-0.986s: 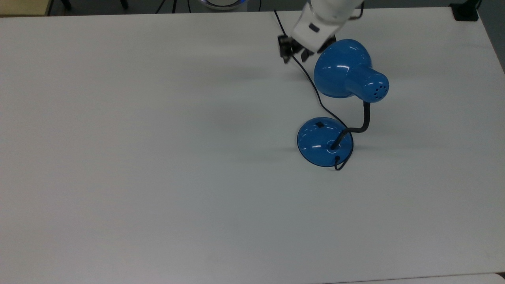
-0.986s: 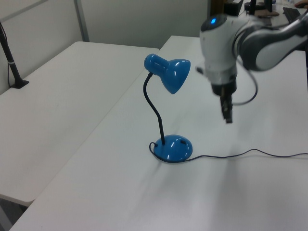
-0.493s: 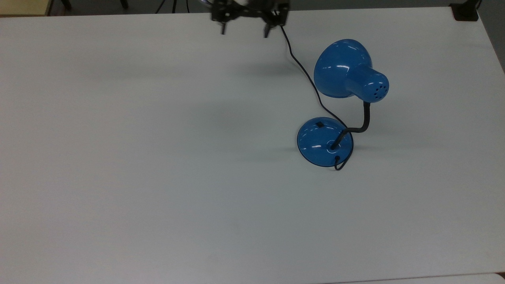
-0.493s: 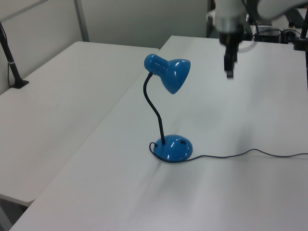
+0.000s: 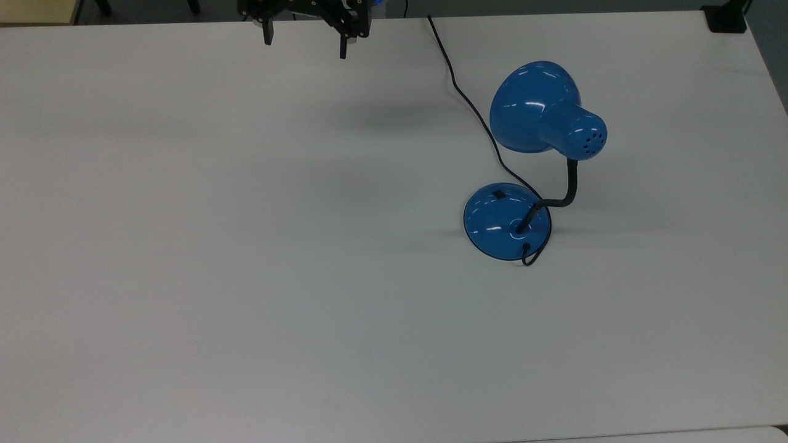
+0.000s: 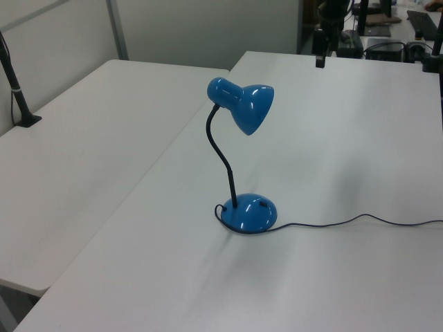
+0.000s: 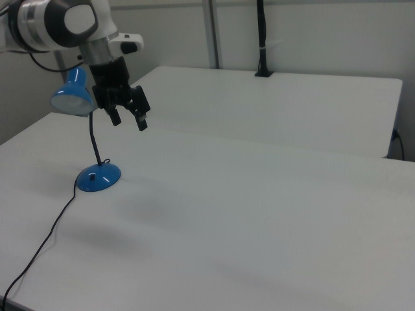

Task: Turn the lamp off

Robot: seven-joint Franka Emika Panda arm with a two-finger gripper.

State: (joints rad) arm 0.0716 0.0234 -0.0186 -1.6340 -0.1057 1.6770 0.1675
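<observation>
Gripper (image 5: 303,42) has pulled up and away from the lamp (image 5: 534,117) over the last second, now high near the table (image 5: 246,246) far edge, well apart from it. Jaws wide open, holding nothing. Lamp stands upright on the table, switch (image 5: 499,194) on base; no glow visible. Judged: press done, arm retreating. No containers present.

A glossy white robot arm (image 7: 61,23) with grey joint sections ends in a black two-finger gripper (image 7: 128,116).
</observation>
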